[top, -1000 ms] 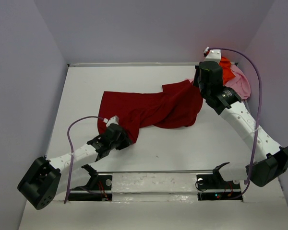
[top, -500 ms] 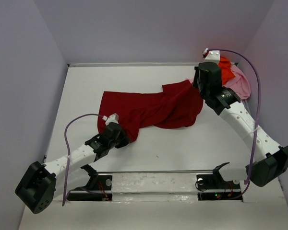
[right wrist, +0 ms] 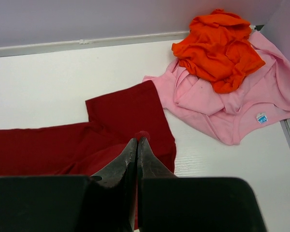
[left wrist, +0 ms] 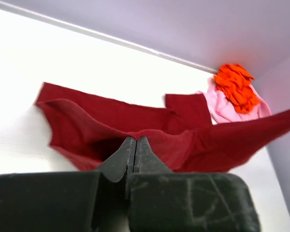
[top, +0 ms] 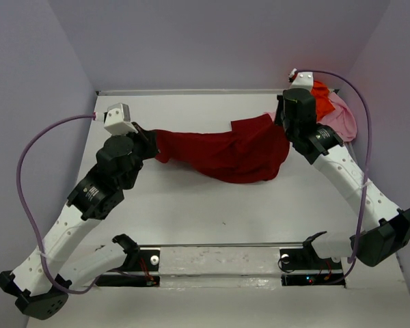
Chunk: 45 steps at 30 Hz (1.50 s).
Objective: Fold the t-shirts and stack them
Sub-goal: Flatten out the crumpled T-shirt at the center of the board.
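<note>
**Twin arms stretching dark red shirt across the far half of the table**

The left gripper [left wrist: 136, 139] is pinching a raised fold of the dark red t-shirt [top: 225, 152], its two black fingers pressed tight together with the cloth peaking at their tips. Over on the right, the right gripper [right wrist: 137, 140] is doing the same, its fingers squeezed flat against each other with a small nub of the same red cloth caught at their ends.

Between the two, the shirt is running as a long band across the white table [top: 225, 219], from left of centre towards the far right. Seen from overhead, its middle is sagging and bunching into a rounded belly towards the near side. From the left wrist, one edge is stretching out taut to the right, lifted off the surface, while the left part is lying in loose folds on the table. One short sleeve is lying flat just beyond the right gripper's tips, pointing towards the back wall [top: 212, 41].

In the far right corner, the pink t-shirt [right wrist: 232, 108] is lying crumpled, a small label showing inside its neck. The orange t-shirt [right wrist: 217, 46] is sitting balled up on top of it. The red sleeve's edge is lying just beside the pink cloth; whether the two are touching cannot be told.
</note>
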Each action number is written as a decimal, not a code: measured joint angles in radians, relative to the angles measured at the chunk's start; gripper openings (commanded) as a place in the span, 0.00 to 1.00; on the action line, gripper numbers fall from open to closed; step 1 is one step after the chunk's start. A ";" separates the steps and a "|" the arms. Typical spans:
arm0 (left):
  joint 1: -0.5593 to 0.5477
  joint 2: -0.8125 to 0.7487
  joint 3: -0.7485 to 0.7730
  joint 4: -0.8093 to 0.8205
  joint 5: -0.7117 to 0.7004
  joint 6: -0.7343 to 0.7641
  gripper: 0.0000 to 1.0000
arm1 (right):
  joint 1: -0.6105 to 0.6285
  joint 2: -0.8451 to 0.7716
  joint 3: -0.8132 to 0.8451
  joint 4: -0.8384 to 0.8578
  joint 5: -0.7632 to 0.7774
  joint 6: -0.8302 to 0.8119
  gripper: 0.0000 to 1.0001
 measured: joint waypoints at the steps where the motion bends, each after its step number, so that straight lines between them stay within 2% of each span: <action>1: 0.000 -0.003 0.013 -0.010 -0.021 0.017 0.00 | 0.000 0.000 0.001 -0.003 0.000 -0.001 0.00; 12: 0.000 0.018 0.033 -0.077 -0.155 0.149 0.00 | 0.000 -0.001 0.011 -0.032 -0.025 -0.001 0.00; 16: 0.000 0.039 0.117 -0.108 -0.179 0.202 0.00 | 0.000 -0.001 0.068 -0.069 -0.032 -0.003 0.00; 20: 0.000 0.055 0.283 -0.102 -0.235 0.275 0.00 | 0.000 -0.014 0.197 -0.131 -0.035 -0.015 0.00; 26: 0.000 0.043 0.439 -0.100 -0.298 0.342 0.00 | 0.000 -0.015 0.435 -0.177 -0.030 -0.034 0.00; 34: 0.000 0.031 0.597 -0.146 -0.308 0.388 0.00 | 0.000 -0.050 0.583 -0.267 0.027 -0.078 0.00; 38: 0.000 0.024 0.650 -0.154 -0.306 0.404 0.00 | 0.000 -0.088 0.640 -0.298 0.044 -0.093 0.00; 45: 0.000 0.002 0.650 -0.155 -0.248 0.418 0.00 | 0.000 -0.158 0.742 -0.312 0.048 -0.116 0.00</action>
